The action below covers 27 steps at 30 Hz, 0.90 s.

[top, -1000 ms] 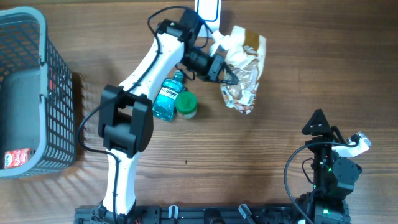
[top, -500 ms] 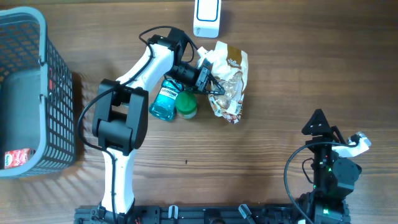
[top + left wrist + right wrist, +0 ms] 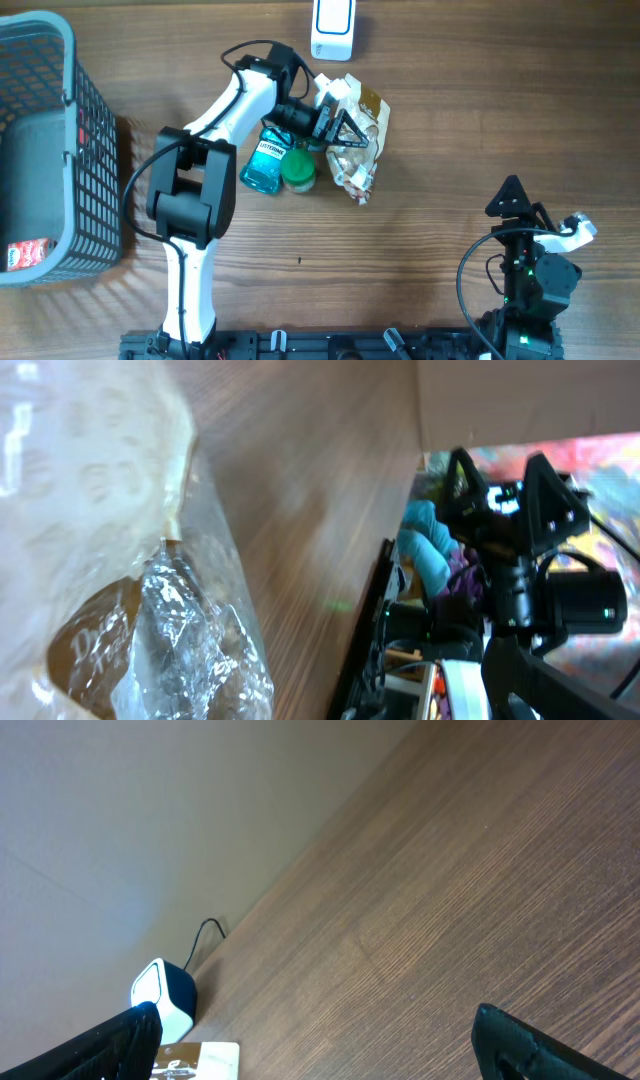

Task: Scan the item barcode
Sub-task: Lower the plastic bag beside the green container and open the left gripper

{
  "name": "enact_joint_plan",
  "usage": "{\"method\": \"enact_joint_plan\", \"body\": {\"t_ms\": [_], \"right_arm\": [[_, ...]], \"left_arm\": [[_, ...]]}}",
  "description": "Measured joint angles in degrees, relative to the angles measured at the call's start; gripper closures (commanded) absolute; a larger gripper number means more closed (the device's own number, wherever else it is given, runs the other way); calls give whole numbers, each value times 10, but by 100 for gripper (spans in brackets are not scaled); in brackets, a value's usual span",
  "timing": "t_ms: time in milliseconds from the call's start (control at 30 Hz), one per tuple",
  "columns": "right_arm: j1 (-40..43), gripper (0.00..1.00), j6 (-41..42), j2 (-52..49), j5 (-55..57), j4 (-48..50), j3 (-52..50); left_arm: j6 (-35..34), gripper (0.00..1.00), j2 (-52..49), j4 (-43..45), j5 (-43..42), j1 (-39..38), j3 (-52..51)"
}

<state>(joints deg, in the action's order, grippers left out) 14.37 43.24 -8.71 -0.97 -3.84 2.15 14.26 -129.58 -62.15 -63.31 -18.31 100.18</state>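
The scanner sits at the far edge of the worktop, and the top of the picture cuts part of it off. The basket at the left edge is cut off too. The left arm covers the top of the blue bottle. The little jar with the green lid beside it is partly under the arm as well. The shiny snack bag lies crumpled near the middle of the far edge, just in front of the scanner and right beside the jar. Up close from the left wrist it is a blur of clear wrap and silver foil. The words on its brown label are too bent to read. The left gripper is over the bag's left side with its fingers spread wide. I cannot tell if they touch the bag. The right gripper is by the near right corner, well away from the bag. Its fingers are wide apart, with only bare wood between them.
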Motion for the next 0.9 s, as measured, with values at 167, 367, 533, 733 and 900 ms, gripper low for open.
{"method": "enact_joint_plan", "body": {"t_ms": [167, 367, 533, 733, 900], "right_arm": [[0, 0, 0, 0, 0, 0, 0], [0, 0, 0, 0, 0, 0, 0], [0, 0, 0, 0, 0, 0, 0], [0, 0, 0, 0, 0, 0, 0], [0, 0, 0, 0, 0, 0, 0]], "left_arm": [[-45, 0, 0, -2, 52, 17, 54], [-102, 0, 2, 1, 134, 24, 137], [-130, 0, 10, 0, 180, 24, 161], [-165, 0, 13, 5, 250, 22, 162], [-215, 0, 17, 0, 331, 24, 165]]}}
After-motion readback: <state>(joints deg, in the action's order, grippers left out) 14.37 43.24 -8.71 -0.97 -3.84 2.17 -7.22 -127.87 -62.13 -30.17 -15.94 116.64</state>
